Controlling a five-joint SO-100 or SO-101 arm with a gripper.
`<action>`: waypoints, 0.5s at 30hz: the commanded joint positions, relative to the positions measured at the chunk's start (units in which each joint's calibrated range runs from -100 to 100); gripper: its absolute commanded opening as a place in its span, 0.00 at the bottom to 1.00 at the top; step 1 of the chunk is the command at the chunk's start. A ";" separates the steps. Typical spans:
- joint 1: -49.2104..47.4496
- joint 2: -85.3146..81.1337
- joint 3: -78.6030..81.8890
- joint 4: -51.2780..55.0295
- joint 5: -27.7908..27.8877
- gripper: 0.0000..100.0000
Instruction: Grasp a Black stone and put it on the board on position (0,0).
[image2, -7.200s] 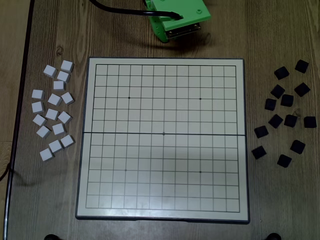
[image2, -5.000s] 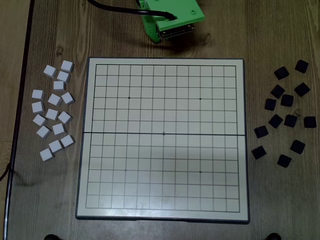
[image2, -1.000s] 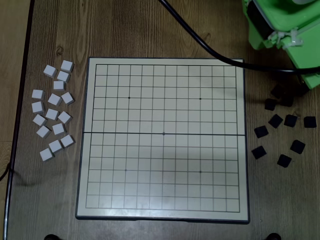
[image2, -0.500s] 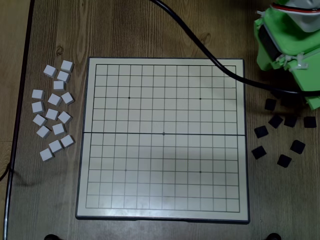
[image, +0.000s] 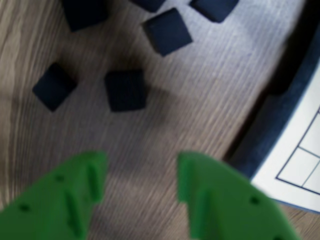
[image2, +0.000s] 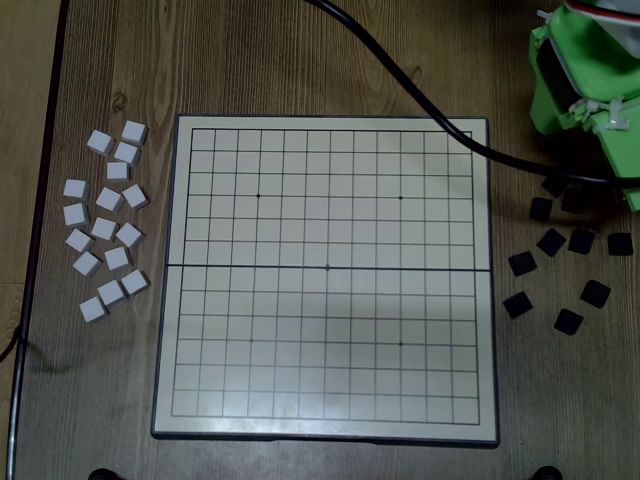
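On the right side of the wooden surface (image2: 120, 60) in the overhead view, the green arm (image2: 585, 80) hangs over the loose cluster of small matte black square tiles, so the reaching step is in hand and nothing is grasped yet. The wrist view shows what the overhead hides: the green gripper (image: 142, 172) has its jaws apart and empty, with one Black stone (image: 125, 90) lying just beyond the gap, apart from both tips. Only the overhead view shows the whole cream gridded board (image2: 325, 275), bare of stones, and the white square tiles (image2: 105, 225) to its left. Next, I judge, the jaws must advance, straddle that stone and close.
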 joint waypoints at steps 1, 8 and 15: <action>-0.65 -0.25 -2.26 -1.07 -0.15 0.11; -1.01 1.36 -2.26 -3.05 -0.24 0.12; -1.47 2.38 -1.77 -4.70 -0.54 0.13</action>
